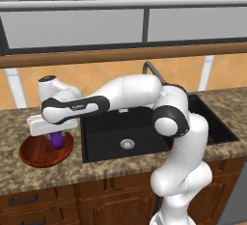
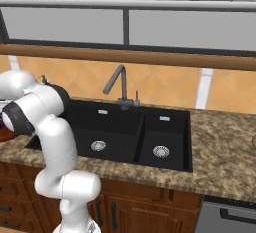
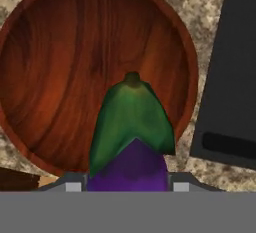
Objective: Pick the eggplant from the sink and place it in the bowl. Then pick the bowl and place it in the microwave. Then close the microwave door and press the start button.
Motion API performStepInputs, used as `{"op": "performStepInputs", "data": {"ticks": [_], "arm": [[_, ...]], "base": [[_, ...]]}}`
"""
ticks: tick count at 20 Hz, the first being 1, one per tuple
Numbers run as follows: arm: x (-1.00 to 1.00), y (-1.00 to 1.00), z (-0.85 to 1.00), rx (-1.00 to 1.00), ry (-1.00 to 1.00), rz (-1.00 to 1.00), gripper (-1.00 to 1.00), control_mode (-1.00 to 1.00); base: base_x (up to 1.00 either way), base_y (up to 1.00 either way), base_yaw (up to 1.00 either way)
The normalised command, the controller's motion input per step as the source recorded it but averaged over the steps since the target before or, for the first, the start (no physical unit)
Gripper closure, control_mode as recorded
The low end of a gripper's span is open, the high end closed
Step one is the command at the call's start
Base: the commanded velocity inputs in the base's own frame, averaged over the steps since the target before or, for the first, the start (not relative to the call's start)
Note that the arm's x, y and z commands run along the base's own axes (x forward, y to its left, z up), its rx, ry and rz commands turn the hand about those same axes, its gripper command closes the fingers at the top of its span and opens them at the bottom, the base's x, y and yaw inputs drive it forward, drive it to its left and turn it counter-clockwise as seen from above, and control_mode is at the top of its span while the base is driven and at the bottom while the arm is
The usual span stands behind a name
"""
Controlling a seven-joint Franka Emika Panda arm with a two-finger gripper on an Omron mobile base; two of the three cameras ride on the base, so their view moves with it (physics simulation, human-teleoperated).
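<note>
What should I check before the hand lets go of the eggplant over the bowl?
1. Eggplant held in the hand: ok, it sits between the fingertips in the hand view.
2. Hand above the bowl: ok, the left base view shows the eggplant hanging over the bowl's inside.
3. Bowl free to receive it: ok, its wooden inside is bare in the hand view.
4. Bowl resting flat on the counter, beside the sink: ok.
5. Height of the eggplant above the bowl's bottom: cannot tell whether it touches yet.
6. Microwave door open for the following step: cannot tell.
</note>
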Motion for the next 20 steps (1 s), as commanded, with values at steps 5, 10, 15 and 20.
{"op": "performStepInputs", "data": {"ticks": [5, 10, 15, 20], "arm": [[0.5, 0.51, -0.56, 0.0, -0.01, -0.16, 1.0, -1.0], [0.23, 0.07, -0.08, 0.0, -0.02, -0.08, -1.0, -1.0], [-0.04, -0.66, 0.19, 0.05, 0.0, -0.02, -1.0, -1.0], [-0.2, -1.0, 0.12, 0.17, 0.0, 0.0, -1.0, -1.0]], "base": [[0.0, 0.0, 0.0], [0.0, 0.0, 0.0], [0.0, 0.0, 0.0], [0.0, 0.0, 0.0]]}}
